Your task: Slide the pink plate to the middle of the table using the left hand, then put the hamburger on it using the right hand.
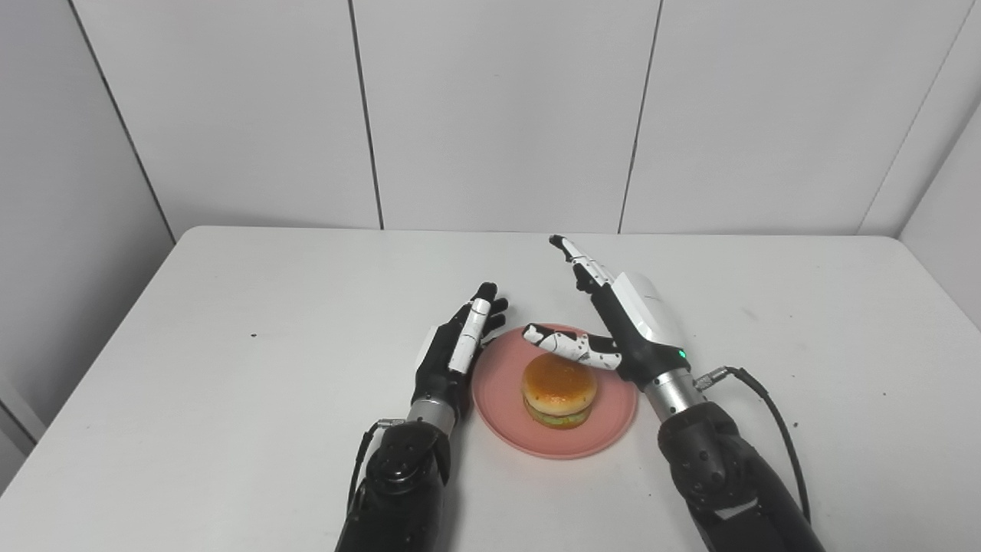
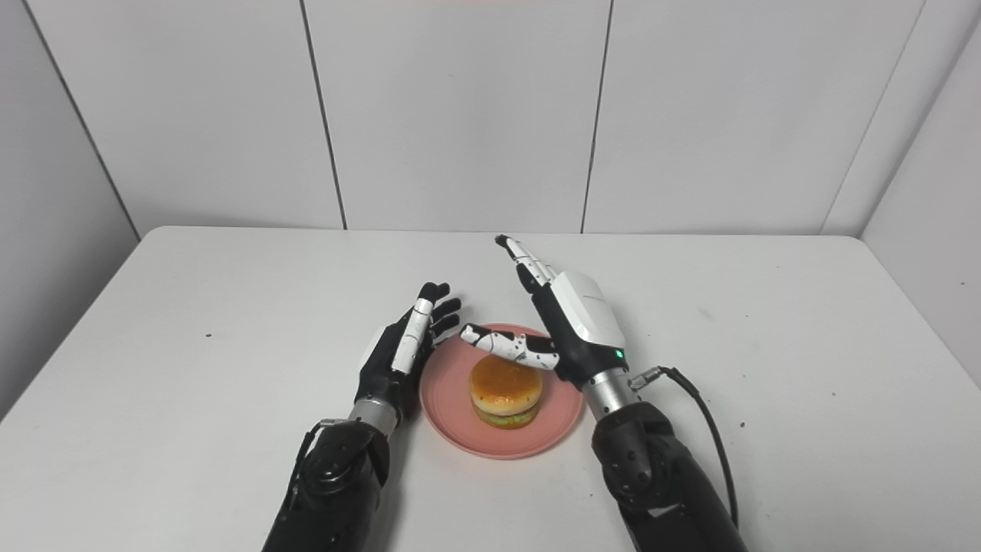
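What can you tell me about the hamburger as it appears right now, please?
The hamburger is small and looks like a toy: a glossy golden-brown bun on top, green lettuce and a darker layer beneath. It sits upright, a little nearer the camera than the centre of the pink plate, resting on it. The right hand is open just beyond it, its thumb stretched above the bun; contact is unclear.

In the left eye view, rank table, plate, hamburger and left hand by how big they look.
1. Table, by far.
2. Plate.
3. Left hand.
4. Hamburger.
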{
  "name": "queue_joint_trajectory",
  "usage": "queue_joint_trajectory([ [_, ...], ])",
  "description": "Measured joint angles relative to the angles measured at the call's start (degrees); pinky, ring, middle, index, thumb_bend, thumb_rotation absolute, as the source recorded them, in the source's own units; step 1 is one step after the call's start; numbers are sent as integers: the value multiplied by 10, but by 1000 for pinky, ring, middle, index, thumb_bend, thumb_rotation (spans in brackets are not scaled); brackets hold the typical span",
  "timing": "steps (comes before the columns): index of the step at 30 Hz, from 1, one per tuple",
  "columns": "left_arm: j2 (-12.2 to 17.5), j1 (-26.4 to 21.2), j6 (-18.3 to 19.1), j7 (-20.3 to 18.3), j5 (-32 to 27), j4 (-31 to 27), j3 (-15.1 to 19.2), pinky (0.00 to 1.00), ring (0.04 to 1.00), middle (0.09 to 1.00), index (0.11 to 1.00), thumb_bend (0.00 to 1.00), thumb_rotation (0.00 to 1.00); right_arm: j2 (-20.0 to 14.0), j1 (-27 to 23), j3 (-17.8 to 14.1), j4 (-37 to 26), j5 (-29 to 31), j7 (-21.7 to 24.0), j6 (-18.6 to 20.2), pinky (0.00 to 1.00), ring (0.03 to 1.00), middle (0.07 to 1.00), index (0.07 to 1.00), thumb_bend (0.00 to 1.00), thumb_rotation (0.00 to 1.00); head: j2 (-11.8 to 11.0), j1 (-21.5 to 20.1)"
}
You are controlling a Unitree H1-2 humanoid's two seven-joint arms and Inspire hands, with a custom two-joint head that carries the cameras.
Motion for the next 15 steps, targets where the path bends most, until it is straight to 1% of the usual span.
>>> queue_joint_trajectory([
  [1, -1, 0, 0, 3, 2, 0, 1, 896, 901, 867, 851, 882, 843, 6, 1, -9, 1, 14, -1, 0, 920, 966, 990, 974, 800, 947, 0, 0],
  [3, -6, 1, -3, 13, 4, 0, 4, 889, 902, 876, 852, 870, 806, 15, 2, -26, 2, 36, -6, 0, 956, 983, 998, 986, 757, 992, 0, 0],
  [6, -16, 4, -17, 42, 14, 0, 10, 908, 905, 886, 850, 855, 795, 20, 2, -48, 4, 61, -19, 0, 956, 980, 997, 989, 749, 999, 0, 1],
  [8, -24, 9, -31, 63, 27, 0, 13, 930, 912, 896, 853, 855, 797, 21, 3, -64, 9, 81, -23, 0, 940, 968, 990, 981, 763, 1000, 1, 1],
  [10, -27, 11, -40, 79, 38, 1, 13, 951, 936, 925, 882, 855, 839, 25, 5, -78, 13, 111, -23, 0, 937, 964, 983, 983, 809, 1000, 1, 1],
  [11, -28, 12, -49, 87, 45, 4, 12, 950, 937, 927, 885, 856, 844, 29, 8, -89, 17, 130, -23, 0, 939, 963, 982, 983, 813, 1000, 1, 1],
  [12, -29, 13, -55, 96, 56, 6, 11, 937, 938, 930, 892, 860, 857, 32, 10, -99, 20, 148, -23, 0, 949, 961, 979, 984, 825, 1000, 1, 1],
  [15, -29, 17, -92, 122, 84, 17, 6, 903, 929, 931, 883, 847, 882, 43, 17, -118, 32, 190, -23, 0, 960, 960, 978, 987, 856, 1000, 2, 2],
])
